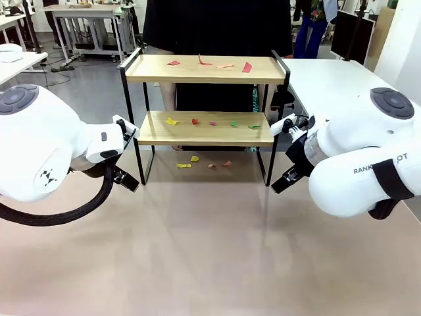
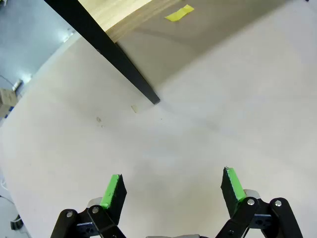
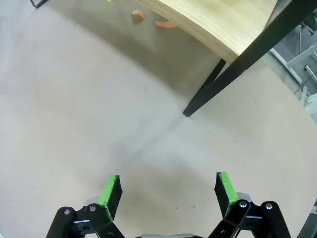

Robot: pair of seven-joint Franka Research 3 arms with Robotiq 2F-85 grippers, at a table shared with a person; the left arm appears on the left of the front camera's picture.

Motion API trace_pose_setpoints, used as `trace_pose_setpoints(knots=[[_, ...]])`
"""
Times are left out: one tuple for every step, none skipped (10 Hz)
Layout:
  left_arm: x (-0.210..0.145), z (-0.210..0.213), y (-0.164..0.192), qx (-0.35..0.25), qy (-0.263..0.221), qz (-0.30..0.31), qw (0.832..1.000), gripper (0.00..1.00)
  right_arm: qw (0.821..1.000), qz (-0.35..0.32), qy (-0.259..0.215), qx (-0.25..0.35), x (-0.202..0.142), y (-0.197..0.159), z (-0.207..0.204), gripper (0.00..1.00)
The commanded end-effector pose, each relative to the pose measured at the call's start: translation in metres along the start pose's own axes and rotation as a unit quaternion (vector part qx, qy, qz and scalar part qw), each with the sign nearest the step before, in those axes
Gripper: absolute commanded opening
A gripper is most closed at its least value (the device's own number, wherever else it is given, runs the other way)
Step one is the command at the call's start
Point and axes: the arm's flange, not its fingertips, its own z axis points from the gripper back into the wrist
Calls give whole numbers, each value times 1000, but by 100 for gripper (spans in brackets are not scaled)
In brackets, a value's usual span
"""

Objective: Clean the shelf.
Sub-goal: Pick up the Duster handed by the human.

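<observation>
Both jaws spread, paper scraps point(image 1: 247, 67) on shelf point(image 1: 191, 72)

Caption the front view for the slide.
Both open, the left tool and right tool flank the two-tier shelf strewn with paper scraps; a person stands behind it.

The person point(image 1: 217, 26) is cut off above the torso (legs partly hidden behind the shelf point(image 1: 197, 71)).

Front camera faces the shelf point(image 1: 205, 69); wrist cameras look down close beside it.
</observation>
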Motion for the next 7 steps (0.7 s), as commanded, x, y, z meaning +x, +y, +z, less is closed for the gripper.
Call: trace_pose_setpoints(knots=[[15, 22, 12, -19, -20, -1, 1000, 100, 1000, 8, -21, -7, 20, -7, 25, 100], [24, 43, 28, -36, -31, -2, 999, 100, 999, 6, -39, -12, 35, -14, 49, 100], [33, 65, 44, -57, -35, -10, 998, 100, 999, 7, -54, -5, 45, -23, 74, 100], [40, 87, 64, -87, -34, -27, 995, 100, 997, 11, -72, 12, 50, -36, 99, 100], [43, 102, 81, -114, -37, -48, 992, 100, 995, 15, -92, 33, 48, -52, 121, 100], [45, 112, 103, -151, -46, -72, 985, 100, 992, 22, -114, 57, 43, -73, 141, 100], [44, 119, 127, -177, -73, -81, 978, 100, 987, 40, -131, 87, 35, -97, 158, 100]])
